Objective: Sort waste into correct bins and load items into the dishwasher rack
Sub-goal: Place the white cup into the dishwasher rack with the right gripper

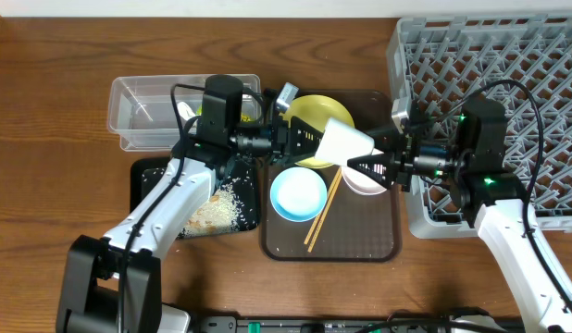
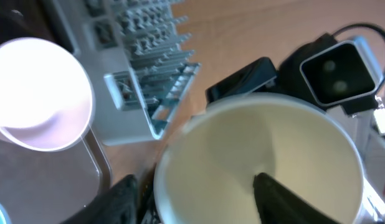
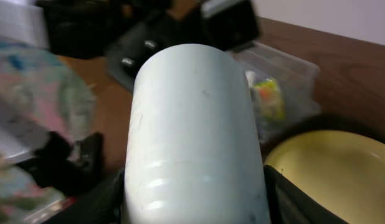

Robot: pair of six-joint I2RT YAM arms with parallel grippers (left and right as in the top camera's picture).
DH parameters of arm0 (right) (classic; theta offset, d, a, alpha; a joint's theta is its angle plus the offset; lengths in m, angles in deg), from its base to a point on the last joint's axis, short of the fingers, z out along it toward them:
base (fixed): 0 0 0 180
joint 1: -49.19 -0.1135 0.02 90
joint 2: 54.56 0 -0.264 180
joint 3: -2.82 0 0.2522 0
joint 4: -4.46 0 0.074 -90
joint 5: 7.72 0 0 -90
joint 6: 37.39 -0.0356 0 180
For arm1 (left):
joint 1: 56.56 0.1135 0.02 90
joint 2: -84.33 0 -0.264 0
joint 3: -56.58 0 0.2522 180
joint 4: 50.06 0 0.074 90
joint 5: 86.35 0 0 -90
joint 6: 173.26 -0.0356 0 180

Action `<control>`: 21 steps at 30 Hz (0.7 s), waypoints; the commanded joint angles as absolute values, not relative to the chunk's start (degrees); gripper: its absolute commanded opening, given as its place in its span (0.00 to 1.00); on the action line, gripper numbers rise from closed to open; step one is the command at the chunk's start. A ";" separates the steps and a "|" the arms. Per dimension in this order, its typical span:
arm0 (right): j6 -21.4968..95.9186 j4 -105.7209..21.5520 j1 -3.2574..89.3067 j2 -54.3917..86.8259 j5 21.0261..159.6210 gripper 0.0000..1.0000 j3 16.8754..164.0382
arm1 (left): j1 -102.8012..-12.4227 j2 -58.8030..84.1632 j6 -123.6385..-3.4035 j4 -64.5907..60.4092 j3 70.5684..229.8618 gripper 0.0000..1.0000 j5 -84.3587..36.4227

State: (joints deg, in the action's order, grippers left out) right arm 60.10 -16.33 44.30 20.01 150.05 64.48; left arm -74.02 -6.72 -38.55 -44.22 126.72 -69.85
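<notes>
The small white cup (image 1: 346,139) hangs on its side above the brown tray, between both grippers. My right gripper (image 1: 367,155) is shut on the cup's outer wall (image 3: 192,124), one finger on each side (image 3: 192,193). My left gripper (image 1: 309,139) is open; its fingers (image 2: 195,186) straddle the cup's rim, one inside the cup (image 2: 261,149) and one outside. The yellow plate (image 1: 309,116), light-blue bowl (image 1: 298,194), white bowl (image 1: 365,182) and chopsticks (image 1: 323,211) lie on the brown tray. The grey rack (image 1: 508,55) stands at the right.
The clear tub (image 1: 143,111) at the back left holds the snack wrapper (image 3: 267,96). The black tray (image 1: 147,176) in front of it holds rice grains (image 1: 221,208). The brown serving tray (image 1: 369,231) sits in the middle. The rack's wall (image 2: 149,74) is close to the right arm.
</notes>
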 commanded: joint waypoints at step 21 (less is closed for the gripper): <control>51.13 -61.55 55.63 13.78 88.50 0.01 87.15 | -70.72 18.18 -65.89 0.32 128.75 0.85 -6.85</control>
State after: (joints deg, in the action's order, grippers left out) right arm 54.83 -58.75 53.70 13.61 103.60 84.89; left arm -71.17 15.82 -64.06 -0.62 127.64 -16.67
